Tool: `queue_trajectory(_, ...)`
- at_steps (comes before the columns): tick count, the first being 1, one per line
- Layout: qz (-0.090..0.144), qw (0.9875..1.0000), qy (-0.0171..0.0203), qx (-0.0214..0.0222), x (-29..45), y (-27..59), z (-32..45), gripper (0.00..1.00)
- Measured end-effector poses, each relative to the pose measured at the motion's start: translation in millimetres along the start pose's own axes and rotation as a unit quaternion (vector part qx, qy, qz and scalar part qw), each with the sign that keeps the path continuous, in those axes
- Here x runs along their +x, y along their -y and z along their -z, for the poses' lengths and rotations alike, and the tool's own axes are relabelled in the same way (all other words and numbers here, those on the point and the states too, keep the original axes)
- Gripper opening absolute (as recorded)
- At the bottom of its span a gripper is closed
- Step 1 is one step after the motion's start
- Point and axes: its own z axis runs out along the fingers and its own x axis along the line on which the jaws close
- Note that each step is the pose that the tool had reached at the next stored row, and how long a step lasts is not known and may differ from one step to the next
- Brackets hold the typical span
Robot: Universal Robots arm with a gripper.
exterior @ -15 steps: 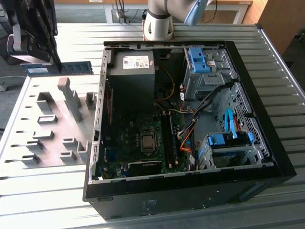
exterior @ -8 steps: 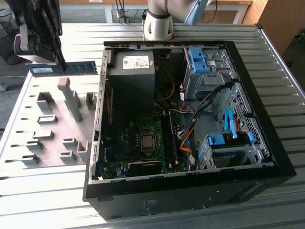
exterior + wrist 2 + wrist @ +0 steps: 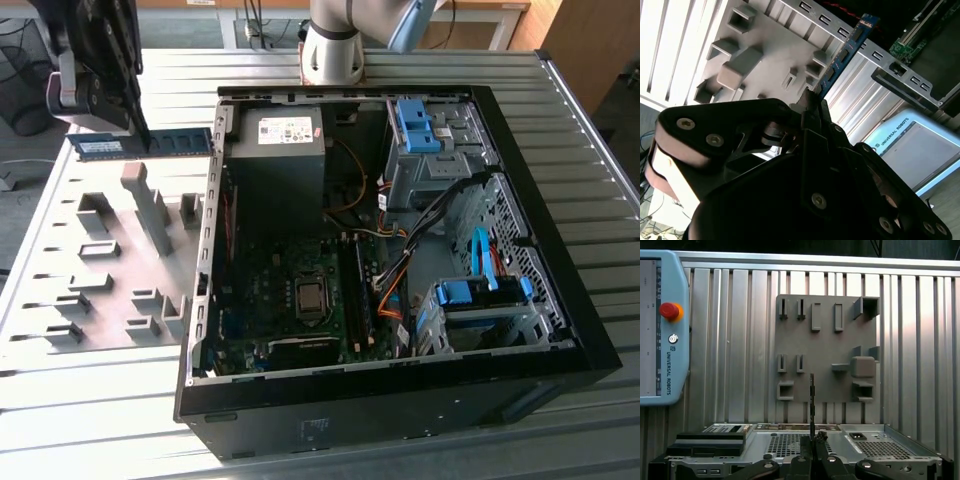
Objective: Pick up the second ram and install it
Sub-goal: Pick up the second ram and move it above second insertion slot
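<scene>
Tool: black two-finger tool (image 3: 142, 138) clamped on the middle of the stick; fingertips pressed on both flat faces in both wrist views (image 3: 812, 97) (image 3: 812, 440).
Second ram: long, narrow, flat blue-green circuit-board second ram (image 3: 180, 141) with a row of black chips, held on edge with its long side level, over the table's far corner on the exterior view's left. It runs out straight from the fingertips in the second wrist view (image 3: 845, 52) and is seen edge-on in the first wrist view (image 3: 811, 400).
Holder: grey plastic holder plate (image 3: 120, 270) with raised blocks, flat on the table between the PC case and the table edge on the exterior view's left; stick is clear of it.
Case: open black PC case (image 3: 400, 400) lying on its side mid-table, green motherboard (image 3: 290, 270) exposed.
Table: ribbed grey metal table (image 3: 90, 420).
Arm base: grey arm base (image 3: 333, 45) at the table's far edge.
Pendant: light-blue teach pendant (image 3: 660, 340) with red button (image 3: 669, 310), beside the case.
</scene>
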Motion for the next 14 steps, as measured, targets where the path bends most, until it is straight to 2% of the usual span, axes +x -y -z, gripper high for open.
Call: queue_trajectory(14, 0.000, 1.0000, 0.0000, 0.0000, 0.0, 20.5, 0.6, 0.14)
